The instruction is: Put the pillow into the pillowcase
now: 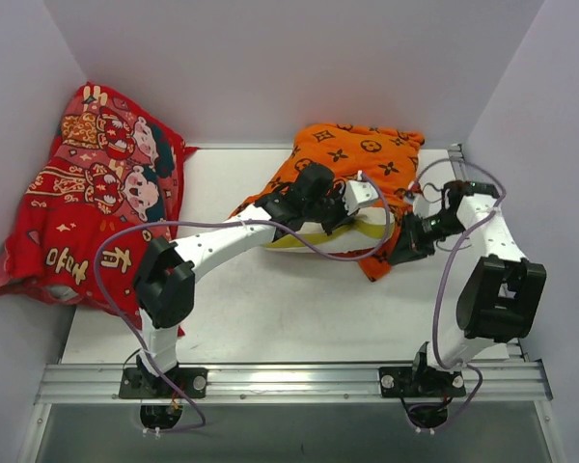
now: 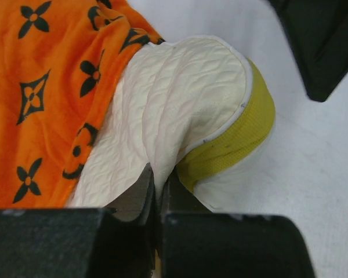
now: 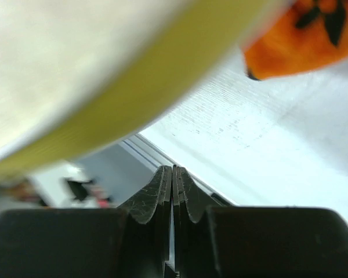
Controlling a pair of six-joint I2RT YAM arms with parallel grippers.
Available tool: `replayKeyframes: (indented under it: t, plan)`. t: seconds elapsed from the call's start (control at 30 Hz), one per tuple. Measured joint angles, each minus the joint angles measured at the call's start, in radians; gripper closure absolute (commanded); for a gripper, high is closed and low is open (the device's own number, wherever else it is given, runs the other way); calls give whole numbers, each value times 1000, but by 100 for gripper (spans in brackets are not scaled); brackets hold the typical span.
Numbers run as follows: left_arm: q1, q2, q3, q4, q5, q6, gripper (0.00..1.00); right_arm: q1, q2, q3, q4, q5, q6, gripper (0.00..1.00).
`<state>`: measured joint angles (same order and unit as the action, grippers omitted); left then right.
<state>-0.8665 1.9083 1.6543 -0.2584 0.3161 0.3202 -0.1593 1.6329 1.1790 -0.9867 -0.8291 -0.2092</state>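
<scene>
the left arm is stretched from its near-left base toward the far right. the left gripper (image 2: pixel 155 188) is clenched on a cream fold of the pillow (image 2: pixel 180 98), whose yellow-green banded corner is curled upward. the pillow is partly tucked inside the pillowcase (image 2: pixel 40 98), which is spread at the far right of the table (image 1: pixel 270 299). the right arm is folded at the elbow and turned leftward. the right gripper (image 3: pixel 173 179) is pressed shut on nothing, just beside the pillow's band.
</scene>
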Motion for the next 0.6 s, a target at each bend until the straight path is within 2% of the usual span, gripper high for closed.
replayKeyframes:
  t: [0.1, 0.2, 0.23, 0.27, 0.3, 0.37, 0.5, 0.6]
  plan:
    - [0, 31, 38, 0, -35, 17, 100, 5, -61, 164, -127, -3, -185, 100]
    - [0, 58, 29, 3, -55, 35, 100, 3, -113, 198, -193, 33, -312, 99]
    - [0, 61, 8, 13, -51, 38, 100, 2, -123, 188, -215, 53, -337, 88]
    - [1, 61, -26, 30, -43, 39, 100, -3, -128, 169, -228, 75, -344, 58]
    - [2, 55, -67, 49, -32, 39, 100, -10, -130, 138, -228, 88, -336, 48]
    - [5, 48, -143, 63, 2, 31, 100, -56, -124, 45, -166, 92, -263, 34]
    - [13, 32, -209, 68, 53, 7, 100, -181, -77, -166, 182, 58, 27, 34]
    - [26, 5, -208, 71, 82, -26, 100, -200, -4, -273, 449, 54, 250, 35]
